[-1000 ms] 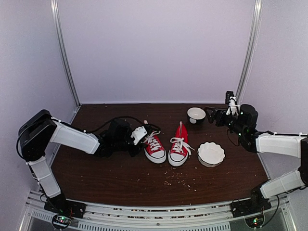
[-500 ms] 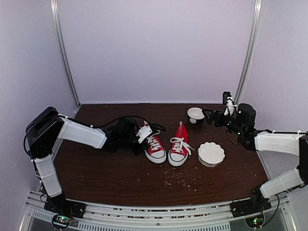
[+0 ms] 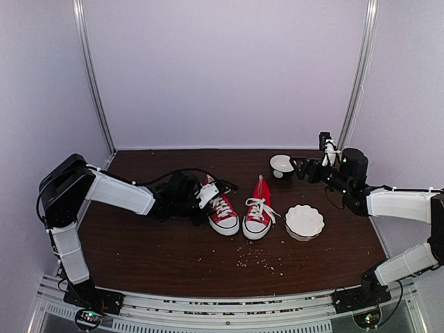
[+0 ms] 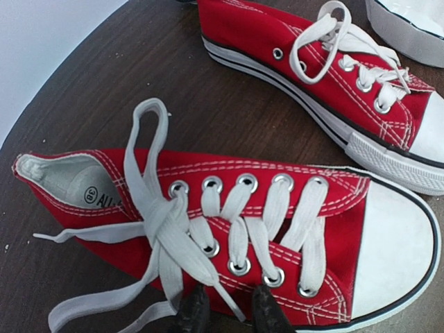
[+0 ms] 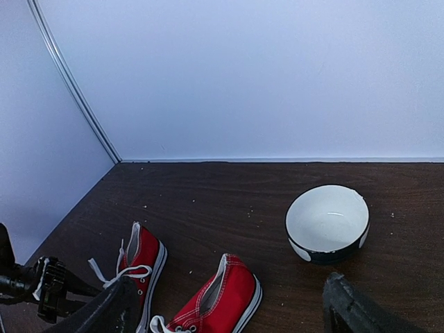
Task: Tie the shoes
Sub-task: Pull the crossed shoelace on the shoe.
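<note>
the left shoe [image 4: 277, 229] and right shoe [image 3: 258, 214] stand side by side mid-table, toes toward the arm bases, probably so each arm can work the laces from its own side. the left gripper [image 4: 229, 313] sits low at the left shoe's outer flank, fingertips slightly apart with a loose lace [image 4: 208, 274] running between them (not visibly pinched). the right gripper [image 3: 300, 168] hangs wide open and empty beside a small bowl [image 3: 282, 165], well apart from the right shoe.
</note>
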You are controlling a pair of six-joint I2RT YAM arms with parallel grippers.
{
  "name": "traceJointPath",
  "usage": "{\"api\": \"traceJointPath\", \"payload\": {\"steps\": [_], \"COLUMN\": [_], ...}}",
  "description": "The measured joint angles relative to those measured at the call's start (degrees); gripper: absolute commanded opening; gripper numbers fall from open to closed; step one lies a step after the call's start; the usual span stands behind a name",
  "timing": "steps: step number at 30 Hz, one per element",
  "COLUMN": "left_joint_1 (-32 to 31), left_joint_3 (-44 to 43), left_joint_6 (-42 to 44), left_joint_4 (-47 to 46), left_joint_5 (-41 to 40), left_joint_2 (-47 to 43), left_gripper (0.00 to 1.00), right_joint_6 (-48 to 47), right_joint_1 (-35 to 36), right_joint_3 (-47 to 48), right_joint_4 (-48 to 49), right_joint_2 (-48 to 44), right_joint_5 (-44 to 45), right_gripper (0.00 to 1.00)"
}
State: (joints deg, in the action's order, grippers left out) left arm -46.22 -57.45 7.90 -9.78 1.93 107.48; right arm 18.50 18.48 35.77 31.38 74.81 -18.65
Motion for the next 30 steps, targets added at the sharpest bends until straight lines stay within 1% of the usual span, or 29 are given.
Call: {"api": "traceJointPath", "payload": {"steps": [2,3,4,7,9,14,18,21,26,30], "left_joint_1": [0.11,0.15,0.17,0.31,0.37,0.42,0.42,0.42,0.42,0.42], "left_joint_3": [-0.02,-0.07,-0.07,-0.07,0.04,2.54,4.9,6.03,7.58,8.17], "left_joint_6": [-0.26,-0.37,-0.48,-0.85,-0.96,-1.01,-1.27,-1.64,-2.29,-2.47], "left_joint_4": [0.0,0.0,0.0,-0.02,-0.26,-1.31,-1.33,-1.36,-1.79,-2.08], "left_joint_5": [-0.22,-0.31,-0.44,-0.66,-0.66,-0.66,-0.24,0.48,0.92,0.92], "left_joint_2": [0.04,0.04,0.04,0.04,0.02,-1.07,-2.47,-3.04,-3.04,-3.04], "left_gripper": [0.16,0.1,0.0,0.0,0.0,0.0,0.0,0.0,0.0,0.0], "right_joint_6": [0.07,0.13,0.15,0.2,0.37,1.49,2.54,2.43,2.4,2.89], "right_joint_1": [0.0,0.0,0.0,0.0,0.0,0.02,0.98,3.48,9.64,13.33], "right_joint_3": [0.0,0.02,0.09,0.79,1.57,4.42,6.67,9.97,17.2,23.8], "right_joint_4": [-0.13,-0.28,-0.42,-0.83,-1.29,-2.12,-2.32,-4.04,-7.43,-9.77], "right_joint_2": [0.0,0.0,0.0,0.37,1.01,4.46,8.44,12.37,20.94,28.63], "right_joint_5": [-0.37,-0.61,-0.79,-1.51,-2.47,-6.56,-9.92,-9.9,-8.02,-7.45], "right_gripper": [0.92,0.92,0.91,0.91,0.9,0.78,0.74,0.72,0.7,0.73]}}
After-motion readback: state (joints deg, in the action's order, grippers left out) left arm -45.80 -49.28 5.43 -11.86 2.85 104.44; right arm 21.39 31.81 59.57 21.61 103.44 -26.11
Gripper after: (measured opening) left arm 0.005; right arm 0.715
